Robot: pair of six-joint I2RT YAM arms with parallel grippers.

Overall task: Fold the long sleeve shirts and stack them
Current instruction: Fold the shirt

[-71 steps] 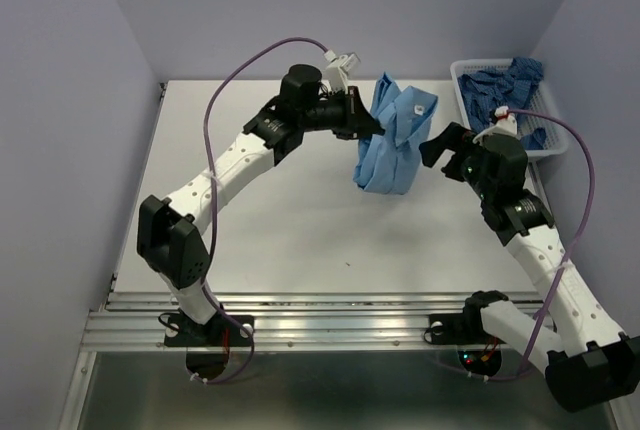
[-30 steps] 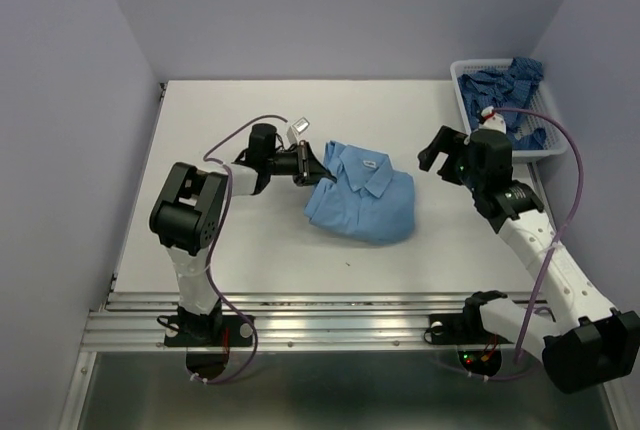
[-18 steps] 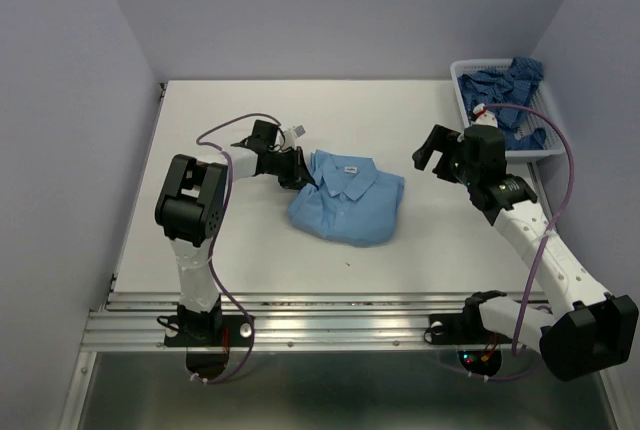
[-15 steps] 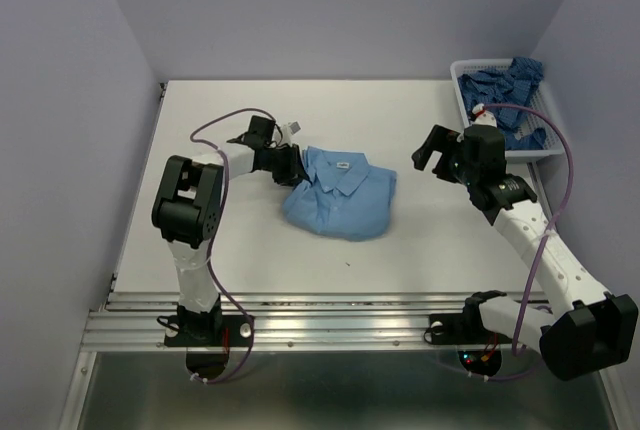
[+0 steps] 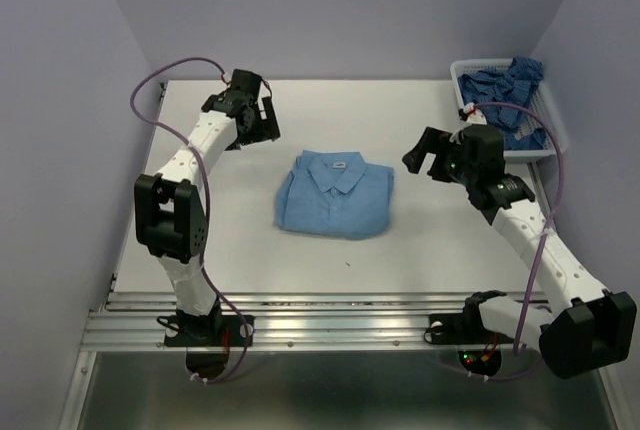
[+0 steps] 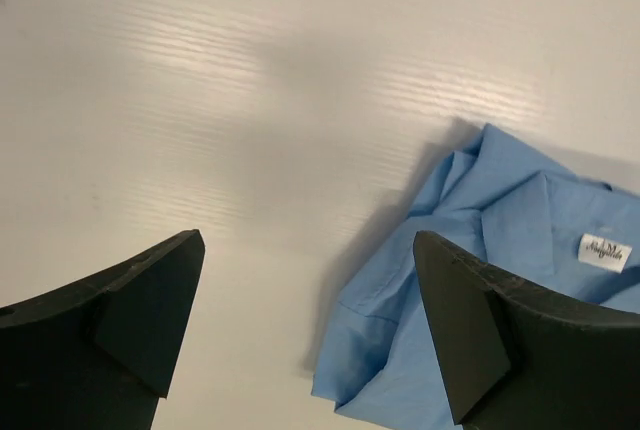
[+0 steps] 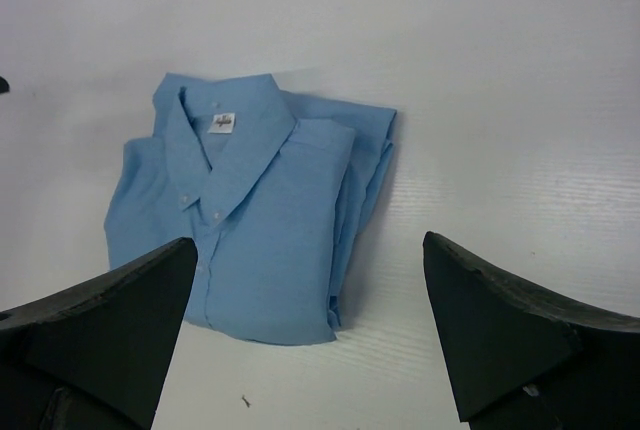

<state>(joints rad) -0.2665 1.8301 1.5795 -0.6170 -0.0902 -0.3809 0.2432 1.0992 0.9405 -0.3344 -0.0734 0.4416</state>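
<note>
At the far left of the table (image 5: 240,240), my left claw (image 6: 305,245) hangs with its jaws spread wide and nothing between them; its camera catches only 1 corner of the light blue shirt (image 5: 333,193). That shirt lies folded flat near the middle of the table, collar (image 7: 250,150) and white label (image 7: 222,122) toward the far side, buttons up. To its right my right claw (image 7: 309,242) hovers above the table, also wide open and holding nothing, looking down on the fold. Farther right, in the far corner, 1 white mesh basket (image 5: 461,88) holds the darker patterned shirt (image 5: 505,85), crumpled in a heap.
</note>
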